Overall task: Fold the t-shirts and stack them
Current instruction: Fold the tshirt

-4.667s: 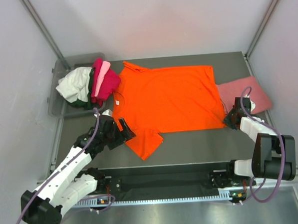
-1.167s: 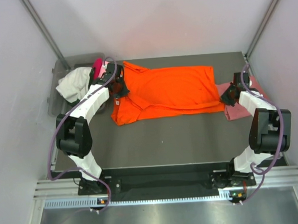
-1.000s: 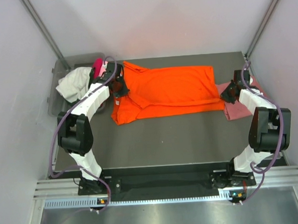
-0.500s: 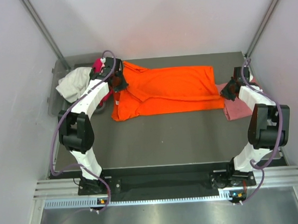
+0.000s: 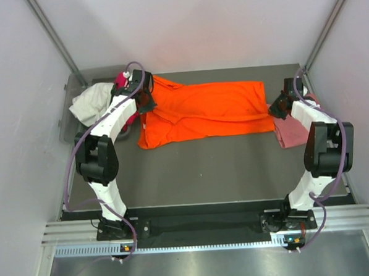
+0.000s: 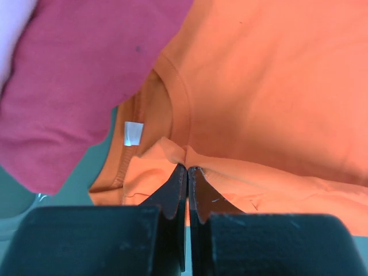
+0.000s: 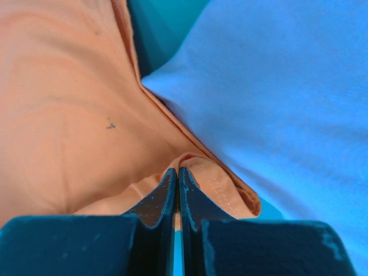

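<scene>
Jaws of left gripper (image 6: 187, 171) and right gripper (image 7: 177, 174) each clamp a fold of the bright orange cloth t-shirt (image 5: 214, 108).

The orange t-shirt (image 5: 208, 109) is a bright, plain orange with no print, apart from a small white label (image 6: 133, 133) inside its collar. At the right edge of the dark grey table (image 5: 204, 168) lies a plain salmon-pink t-shirt (image 5: 294, 132) (the right wrist camera renders it pale blue). At the far left corner are a magenta t-shirt (image 6: 75, 75), a white t-shirt (image 5: 90, 104) and a translucent grey bin (image 5: 69, 128). The left arm (image 5: 113, 126) and right arm (image 5: 310, 116) are white with black joints, and the left gripper (image 6: 187, 172) and right gripper (image 7: 177, 175) are black.
</scene>
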Controlling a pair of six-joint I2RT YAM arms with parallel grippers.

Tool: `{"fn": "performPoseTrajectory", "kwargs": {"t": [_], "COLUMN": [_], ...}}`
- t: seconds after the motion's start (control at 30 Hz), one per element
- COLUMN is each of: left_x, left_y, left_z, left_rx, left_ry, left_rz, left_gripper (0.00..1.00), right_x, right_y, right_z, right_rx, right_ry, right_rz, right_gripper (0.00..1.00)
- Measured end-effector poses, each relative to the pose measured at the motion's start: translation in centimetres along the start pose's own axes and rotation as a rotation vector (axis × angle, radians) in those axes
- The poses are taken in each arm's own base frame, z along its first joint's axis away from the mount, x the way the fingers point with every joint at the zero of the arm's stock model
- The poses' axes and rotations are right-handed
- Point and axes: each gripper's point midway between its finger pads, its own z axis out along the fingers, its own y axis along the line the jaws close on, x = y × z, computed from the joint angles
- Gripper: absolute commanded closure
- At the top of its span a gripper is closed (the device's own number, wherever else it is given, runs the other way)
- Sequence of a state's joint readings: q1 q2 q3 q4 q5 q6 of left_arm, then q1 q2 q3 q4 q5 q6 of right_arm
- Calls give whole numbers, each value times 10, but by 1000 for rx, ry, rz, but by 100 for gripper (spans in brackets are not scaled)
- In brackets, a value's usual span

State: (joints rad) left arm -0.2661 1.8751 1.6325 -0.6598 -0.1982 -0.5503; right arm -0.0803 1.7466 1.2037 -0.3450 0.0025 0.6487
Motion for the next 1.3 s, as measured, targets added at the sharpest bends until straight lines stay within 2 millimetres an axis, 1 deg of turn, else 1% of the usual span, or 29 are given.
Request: {"fn": "performPoseTrajectory", "kwargs": {"t": [0.17, 0.3, 0.43, 0.47, 0.5, 0.53, 0.57, 0.6, 0.63, 0.67, 0.7, 0.77, 0.8, 0.83, 0.9, 0.93, 0.97, 1.03, 1.1, 1.13, 1.2, 1.3], "left_x": [-1, -2, 1, 1, 2, 2, 1, -1, -3, -3, -3, -2, -2, 0, 5, 6, 5, -1, -7, -8, -7, 0], "left_y": [7, 11, 16, 17, 18, 18, 18, 16, 15, 14, 13, 13, 12, 13, 16, 16, 14, 8, 3, -1, -5, -5], "left_z": [0, 4, 19, 23, 28, 33, 38, 44, 49, 53, 55, 55, 54, 52, 40, 34, 26, 7, -17, -32, -56, -85], "left_rx": [-31, -47, -70, -75, -82, -89, -91, -92, -94, -93, -94, -86, -74, -67, -55, -41, -25, 13, 53, 78, 116, 165], "left_ry": [-6, -3, 16, 21, 26, 32, 34, 35, 36, 37, 37, 35, 25, 23, 25, 21, 12, -19, -59, -81, -116, -148], "left_rz": [0, -3, -4, -5, -5, -6, -7, -8, -7, -4, -14, -15, -18, -17, -13, -12, -15, -22, -22, -20, -20, -24], "left_gripper": [100, 100, 100, 100, 100, 100, 98, 85, 57, 48, 43, 36, 34, 32, 13, 6, 3, 2, 2, 2, 2, 2], "right_x": [-3, -6, -12, -14, -16, -20, -22, -26, -30, -32, -32, -31, -30, -25, -14, -11, -9, -5, -3, -2, 0, 4], "right_y": [10, 12, 17, 19, 21, 25, 28, 32, 36, 39, 39, 37, 36, 31, 19, 14, 10, 2, -7, -13, -27, -52], "right_z": [6, 12, 20, 23, 24, 26, 28, 30, 33, 33, 34, 33, 32, 30, 20, 15, 9, -4, -18, -24, -34, -41], "right_rx": [-7, -2, 4, 4, 4, 0, -2, -6, -11, -17, -16, -16, -19, -13, 3, 7, 9, 4, -6, -6, -9, -2], "right_ry": [0, 5, 6, 4, 5, 1, 1, -3, -8, -13, -15, -18, -27, -23, -12, -10, -11, -24, -44, -50, -65, -78], "right_rz": [-3, -1, -1, -2, -4, -4, -4, 0, -7, -8, -13, -21, -22, -22, -20, -17, -16, -9, 4, 13, 40, 90], "right_gripper": [100, 100, 100, 99, 96, 90, 63, 42, 22, 21, 21, 21, 21, 22, 22, 22, 22, 22, 22, 22, 22, 25]}}
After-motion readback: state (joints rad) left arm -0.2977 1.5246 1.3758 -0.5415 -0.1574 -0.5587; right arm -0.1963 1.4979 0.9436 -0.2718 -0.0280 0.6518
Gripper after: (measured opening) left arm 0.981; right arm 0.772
